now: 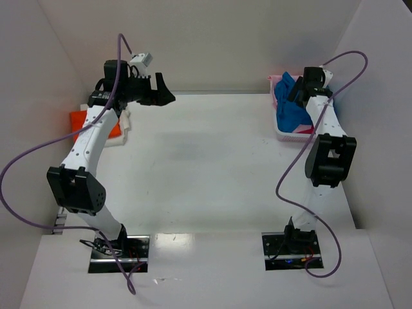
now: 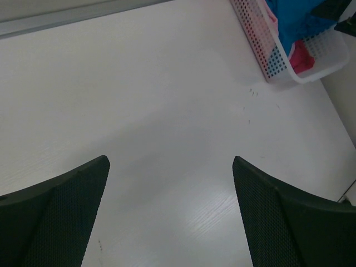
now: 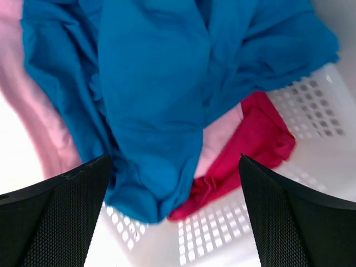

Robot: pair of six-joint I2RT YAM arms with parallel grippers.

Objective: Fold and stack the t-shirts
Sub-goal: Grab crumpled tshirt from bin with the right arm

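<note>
Table [image 1: 206,161]: closed in by walls on the left, far and right sides; bare across the whole middle, between the two arms. Basket [image 1: 283,134]: against the right wall at the far right corner, long axis near-to-far.

Blue t-shirt [image 3: 156,83]: crumpled inside the basket; no neck or hem direction readable; main fold running top to bottom in the right wrist view. Pale pink t-shirt [image 3: 33,111]: under the blue one, showing at the far end of the basket. Red garment [image 3: 256,139]: low in the basket, beneath the blue cloth. Orange t-shirt [image 1: 80,121]: at the left table edge, partly behind the left arm, well apart from the basket.

Right claw [image 3: 173,160]: released, jaws spread wide, directly over the blue t-shirt; contact with the cloth not determinable; nothing grasped. Left claw [image 2: 170,159]: released, jaws wide, raised over bare table at the far left, facing across toward the basket; nothing grasped.
</note>
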